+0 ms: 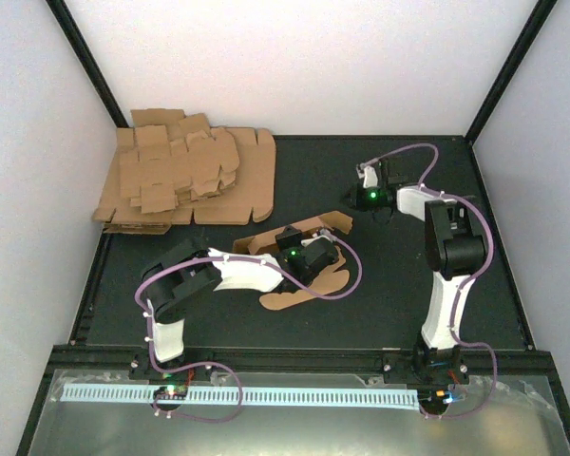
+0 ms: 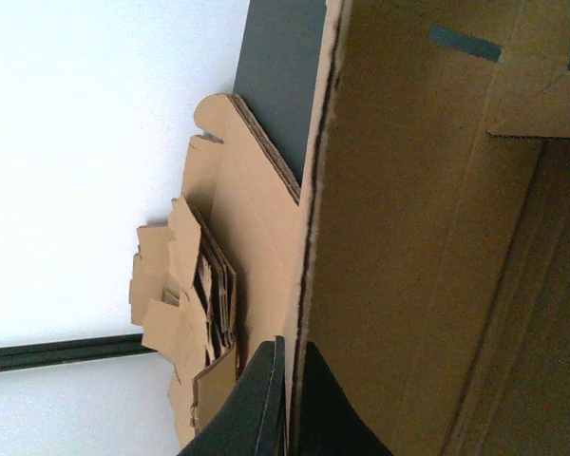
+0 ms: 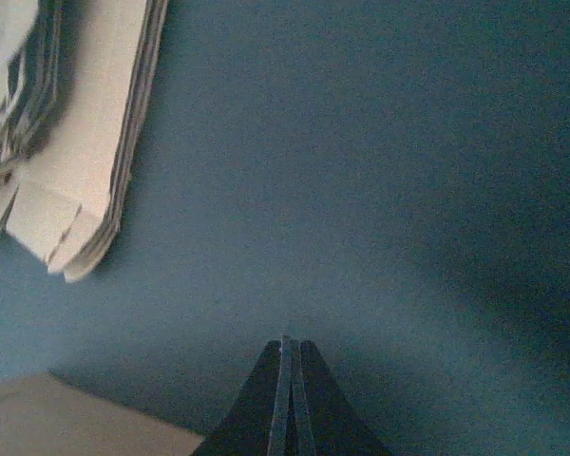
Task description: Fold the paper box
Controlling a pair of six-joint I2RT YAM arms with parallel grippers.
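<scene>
Silvery metal sheeting [image 1: 294,432] runs along the near edge, where my two bases are bolted. Beyond it lies the dark table mat [image 1: 380,304]. My left arm reaches over the mat toward its middle, and my left gripper [image 2: 290,413] is clenched on the paper box [image 2: 408,237]. The thin edge of one brown panel runs between my two black fingers [image 2: 252,413], which press on it from either side. A narrow slot [image 2: 465,43] is cut in that panel.

The box sits near the middle of the mat, partly opened. Its rounded flaps [image 1: 304,290] lie flat on the near side, and the far part looks raised off the mat.

My right gripper [image 3: 285,361] is a little farther out and to the right of the box, apart from it. It is held over bare mat with its fingers pressed together on nothing.

Farther off, in the far left corner, sits a thick pile of cardboard sheets [image 1: 185,176], with notched pieces jumbled on top. White walls [image 1: 294,57] close in the back and sides.
</scene>
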